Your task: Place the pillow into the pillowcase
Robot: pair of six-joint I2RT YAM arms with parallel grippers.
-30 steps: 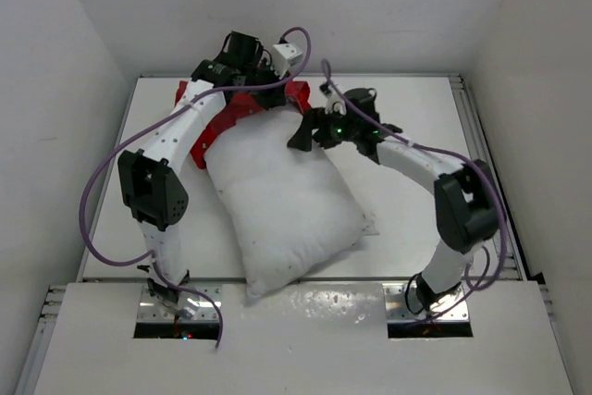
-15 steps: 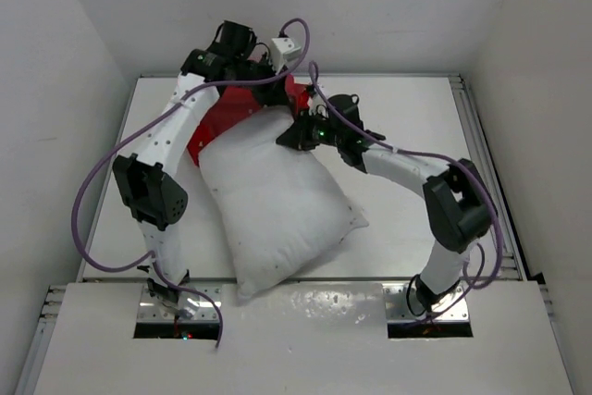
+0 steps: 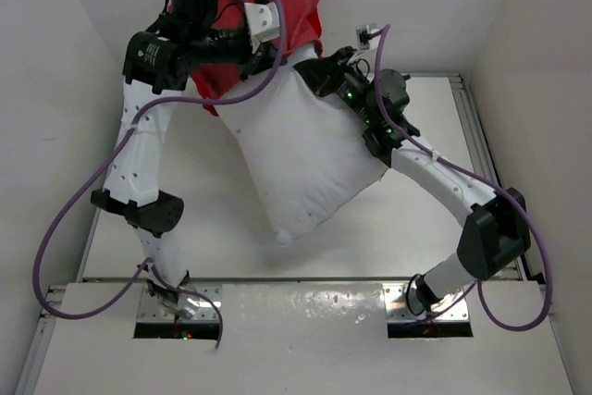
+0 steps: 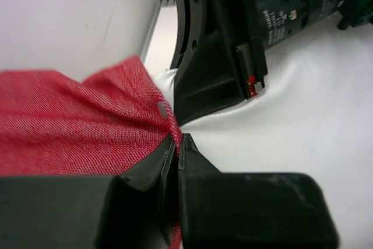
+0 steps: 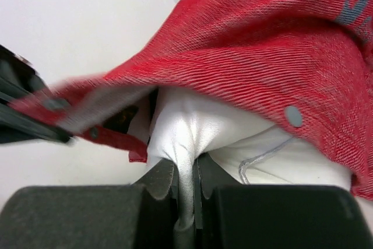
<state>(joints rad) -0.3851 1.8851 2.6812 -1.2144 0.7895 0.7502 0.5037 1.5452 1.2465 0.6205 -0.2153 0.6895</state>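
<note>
Two edge grips: L gripper (image 4: 175,139) pillowcase (image 4: 70,126), R gripper (image 5: 185,167) pillow (image 5: 198,123).

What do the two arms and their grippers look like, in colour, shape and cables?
Both the left arm and right arm have white tubular links with black joint housings. A purple cable loops along each. The left gripper and right gripper have black, wedge-shaped fingers; green lights glow on the right wrist.

White walls (image 3: 416,6) hem my white worktop (image 3: 208,219) on three sides; even light, glossy ledge (image 3: 305,339) nearest me.
</note>
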